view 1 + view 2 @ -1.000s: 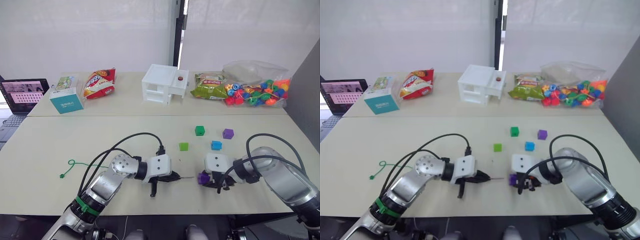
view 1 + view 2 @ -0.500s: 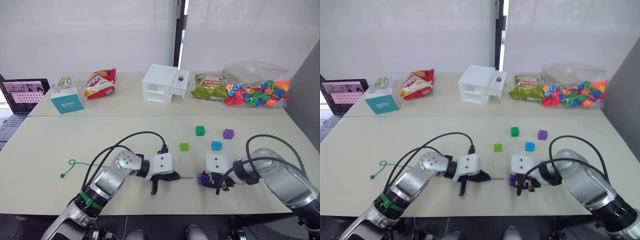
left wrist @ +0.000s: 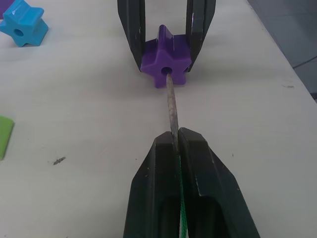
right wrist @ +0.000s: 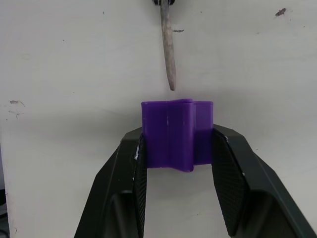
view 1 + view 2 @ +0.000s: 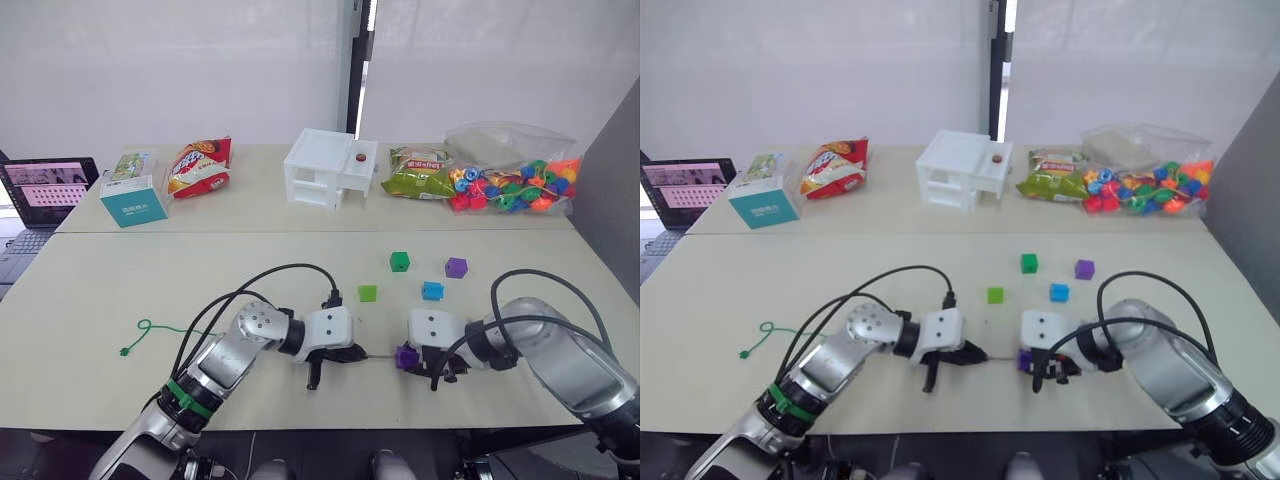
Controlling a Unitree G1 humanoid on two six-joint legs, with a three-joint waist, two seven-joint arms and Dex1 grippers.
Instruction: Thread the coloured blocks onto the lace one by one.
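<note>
My right gripper [image 5: 418, 362] is shut on a purple block [image 3: 166, 56] that rests on the table, hole facing my left gripper [image 5: 350, 354]. The left gripper is shut on the lace's grey tip [image 3: 172, 106], and the tip's end sits at the mouth of the block's hole. The green lace [image 5: 150, 328] trails left across the table to its knot. Behind the grippers lie a light green block [image 5: 368, 293], a dark green block [image 5: 400, 262], a blue block [image 5: 432, 291] and a second purple block [image 5: 456, 267].
Along the far table stand a laptop [image 5: 45, 190], a teal box [image 5: 133, 202], a red snack bag [image 5: 200, 165], a white plastic box [image 5: 330, 168], a green snack bag [image 5: 418, 172] and a bag of mixed beads [image 5: 515, 182]. Black cables loop over both arms.
My left gripper has slid right with the lace tip, closing the gap until the tip meets the purple block's hole. The right gripper and its block have stayed put.
</note>
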